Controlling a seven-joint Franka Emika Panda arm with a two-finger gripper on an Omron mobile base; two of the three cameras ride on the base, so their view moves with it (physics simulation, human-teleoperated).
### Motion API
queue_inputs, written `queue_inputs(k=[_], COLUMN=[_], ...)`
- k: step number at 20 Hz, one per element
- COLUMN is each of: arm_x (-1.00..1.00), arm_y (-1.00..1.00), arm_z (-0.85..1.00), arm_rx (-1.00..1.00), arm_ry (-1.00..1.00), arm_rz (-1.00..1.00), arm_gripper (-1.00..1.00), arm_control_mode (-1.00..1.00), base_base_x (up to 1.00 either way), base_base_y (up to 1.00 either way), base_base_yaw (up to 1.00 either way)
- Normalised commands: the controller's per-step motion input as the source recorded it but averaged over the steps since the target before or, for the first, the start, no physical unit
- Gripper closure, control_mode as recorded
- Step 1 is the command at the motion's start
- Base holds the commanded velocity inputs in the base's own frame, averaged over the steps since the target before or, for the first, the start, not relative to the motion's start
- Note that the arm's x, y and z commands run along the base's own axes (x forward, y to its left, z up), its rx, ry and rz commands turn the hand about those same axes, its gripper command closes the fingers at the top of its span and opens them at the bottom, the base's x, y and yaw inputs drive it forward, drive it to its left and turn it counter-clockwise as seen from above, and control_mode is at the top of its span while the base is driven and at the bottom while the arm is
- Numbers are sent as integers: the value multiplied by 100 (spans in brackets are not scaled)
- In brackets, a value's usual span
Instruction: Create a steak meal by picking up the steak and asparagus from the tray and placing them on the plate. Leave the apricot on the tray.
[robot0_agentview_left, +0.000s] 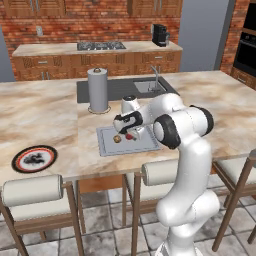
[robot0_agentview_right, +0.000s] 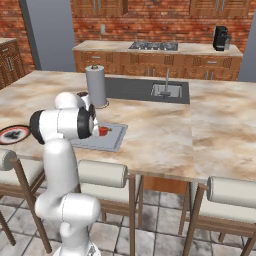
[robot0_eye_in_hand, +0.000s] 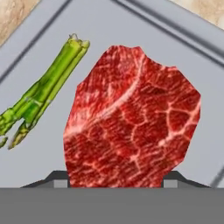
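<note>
The steak (robot0_eye_in_hand: 131, 118), a flat red marbled chunk, lies on the light grey tray (robot0_eye_in_hand: 39, 43) right in front of the hand camera. My gripper (robot0_eye_in_hand: 116, 179) is low over it, open, with one dark fingertip at each side of the steak's near end. Left of the steak lies the green asparagus (robot0_eye_in_hand: 43, 92), slanted on the tray floor. From the left base view my gripper (robot0_agentview_left: 131, 131) is over the tray (robot0_agentview_left: 107, 146), with the steak (robot0_agentview_left: 130, 136) under it and the brownish apricot (robot0_agentview_left: 117, 139) just to its left. The plate (robot0_agentview_left: 34, 159) sits far left on the counter.
A paper towel roll (robot0_agentview_left: 98, 90) stands behind the tray. The sink (robot0_agentview_left: 150, 86) with its tap is set in the dark panel further back. Stools (robot0_agentview_left: 32, 191) line the counter's near edge. In the right base view my arm hides much of the tray (robot0_agentview_right: 112, 137).
</note>
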Motion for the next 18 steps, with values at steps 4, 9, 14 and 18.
queue_inputs(k=[4,9,14,18], arm_x=[-63,-40,-30,-21], arm_y=[0,0,9,38], arm_z=[65,80,83,46], arm_rx=[1,18,22,9], arm_ry=[-21,-13,-2,0], arm_rz=[11,11,13,25], arm_gripper=[100,100,100,100], arm_control_mode=[-100,-100,-100,-100], base_base_x=[0,0,0,0], base_base_y=[0,0,0,0], base_base_yaw=[0,0,0,0])
